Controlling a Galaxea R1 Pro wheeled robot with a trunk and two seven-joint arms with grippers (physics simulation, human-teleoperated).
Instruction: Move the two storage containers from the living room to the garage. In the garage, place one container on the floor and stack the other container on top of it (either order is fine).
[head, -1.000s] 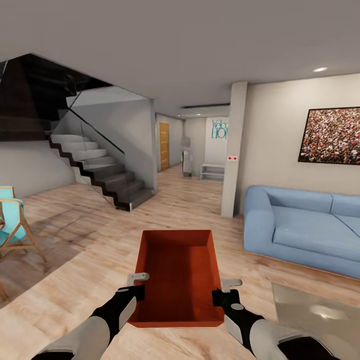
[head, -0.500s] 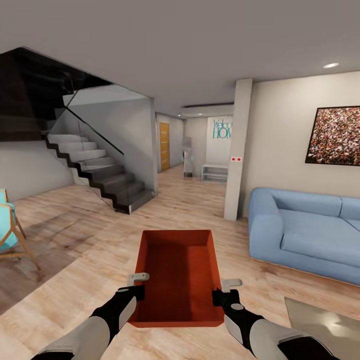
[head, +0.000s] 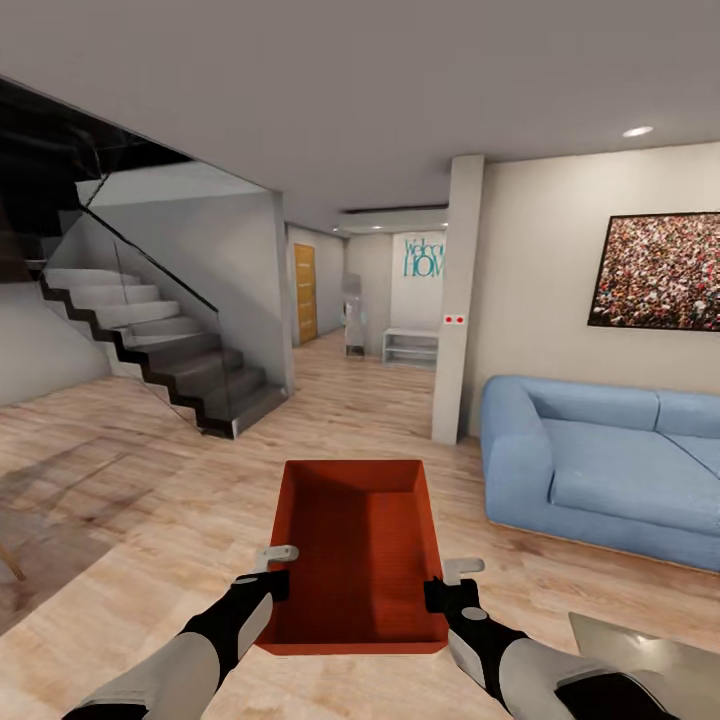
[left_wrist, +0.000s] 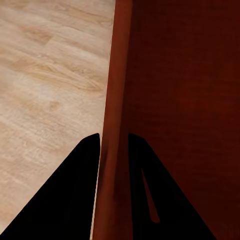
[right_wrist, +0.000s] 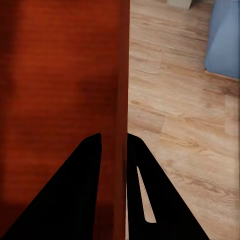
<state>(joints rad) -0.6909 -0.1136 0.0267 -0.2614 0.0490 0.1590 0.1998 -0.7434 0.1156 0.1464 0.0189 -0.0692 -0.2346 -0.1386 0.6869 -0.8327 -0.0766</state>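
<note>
One orange-red storage container (head: 355, 540) hangs open-topped and empty above the living room's light wood floor (head: 150, 520), held between my two arms. My left gripper (head: 272, 572) is shut on the container's left wall, and in the left wrist view its fingers (left_wrist: 75, 190) straddle that wall (left_wrist: 117, 75). At the opposite side my right gripper (head: 453, 582) is shut on the right wall, which runs between its fingers (right_wrist: 75, 190) in the right wrist view (right_wrist: 122, 65). The garage is out of view.
A blue sofa (head: 600, 470) stands at the right, with a glass table corner (head: 640, 650) near my right arm. A white pillar (head: 455, 300) rises ahead. A dark staircase (head: 150, 350) climbs at the left. A hallway with an orange door (head: 305, 295) opens between them.
The whole picture has shifted: stairs and sofa slid leftward and the teal chair left the view, so the camera moved. The container sits in both grippers as before.
</note>
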